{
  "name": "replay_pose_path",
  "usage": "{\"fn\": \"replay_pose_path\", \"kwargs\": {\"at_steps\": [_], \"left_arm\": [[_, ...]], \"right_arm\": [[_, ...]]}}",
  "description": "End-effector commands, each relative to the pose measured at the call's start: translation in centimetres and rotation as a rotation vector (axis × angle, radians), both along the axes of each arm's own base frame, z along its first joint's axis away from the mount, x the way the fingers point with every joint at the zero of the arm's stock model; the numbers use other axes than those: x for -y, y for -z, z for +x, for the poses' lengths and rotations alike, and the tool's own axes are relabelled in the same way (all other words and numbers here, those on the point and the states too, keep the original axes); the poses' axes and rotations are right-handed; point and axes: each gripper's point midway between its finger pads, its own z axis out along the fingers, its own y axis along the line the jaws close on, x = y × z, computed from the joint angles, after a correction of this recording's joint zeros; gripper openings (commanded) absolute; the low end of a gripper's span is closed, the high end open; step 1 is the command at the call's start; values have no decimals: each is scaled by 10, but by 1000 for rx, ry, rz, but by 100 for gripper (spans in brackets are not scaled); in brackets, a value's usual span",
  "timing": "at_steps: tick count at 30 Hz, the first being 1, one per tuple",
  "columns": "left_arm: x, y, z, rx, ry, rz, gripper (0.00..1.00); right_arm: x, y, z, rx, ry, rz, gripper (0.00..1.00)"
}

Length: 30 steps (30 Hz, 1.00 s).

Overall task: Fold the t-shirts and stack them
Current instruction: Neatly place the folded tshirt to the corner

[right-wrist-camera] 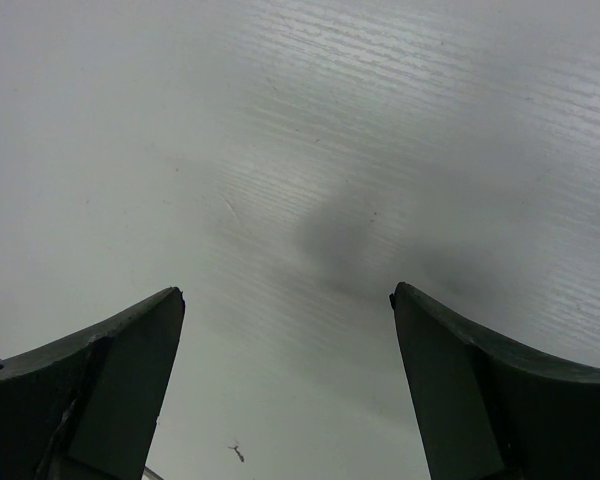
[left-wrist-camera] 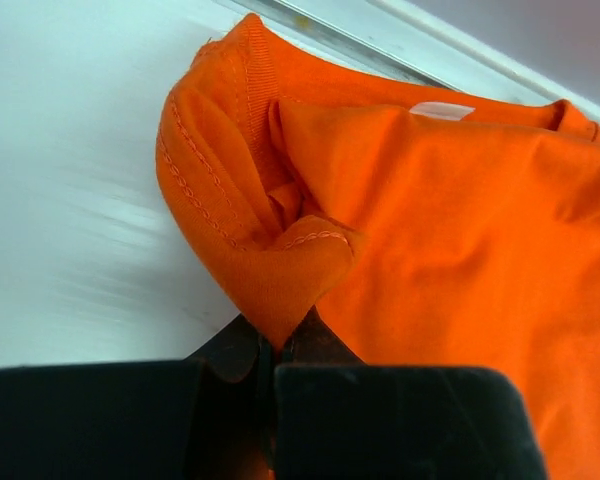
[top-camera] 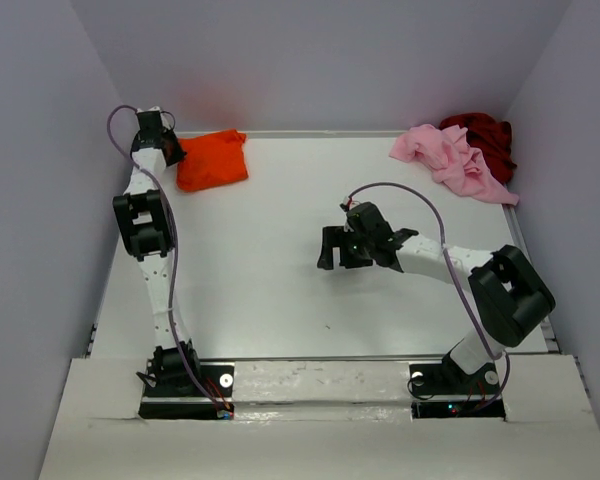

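- Top view: the orange t-shirt (top-camera: pixel 212 158) is seen folded flat at the far-left corner of the table (top-camera: pixel 270 290), by the left gripper (top-camera: pixel 170 150). The pink t-shirt (top-camera: pixel 445 158) and the dark red t-shirt (top-camera: pixel 485 135) are heaped together far right. The right gripper (top-camera: pixel 342 250) is held over mid-table.
- Left wrist: the left gripper's jaws are clamped together on a fold of the orange t-shirt.
- Right wrist: the right gripper's jaws are spread wide above the table.

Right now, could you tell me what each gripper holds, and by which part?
Left gripper pinches the orange t-shirt by a fold of its stitched edge; right gripper is open, holding nothing.
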Motion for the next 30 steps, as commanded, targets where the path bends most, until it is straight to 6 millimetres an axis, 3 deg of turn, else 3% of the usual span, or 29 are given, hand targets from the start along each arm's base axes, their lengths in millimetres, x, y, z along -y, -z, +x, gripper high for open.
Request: {"fn": "replay_pose_path", "kwargs": {"at_steps": [1, 12, 22, 26, 28, 29, 30], "left_arm": [[-33, -24, 10, 62, -36, 56, 0], [-86, -16, 12, 70, -101, 73, 0], [-122, -37, 6, 100, -162, 80, 0], [-137, -33, 0, 102, -171, 33, 0], [-139, -35, -1, 113, -173, 1, 8], [-139, -37, -1, 118, -171, -5, 18], [-138, -40, 0, 125, -172, -13, 44]], "right_arm": [[-9, -14, -4, 36, -23, 55, 90], [-15, -13, -17, 16, -57, 72, 89], [-22, -11, -24, -4, -87, 75, 89], [-23, -9, -23, -7, -88, 72, 89], [-26, -5, -26, -15, -99, 65, 89], [-26, -5, -26, -17, -101, 65, 89], [-25, -2, -26, -21, -99, 58, 89]]}}
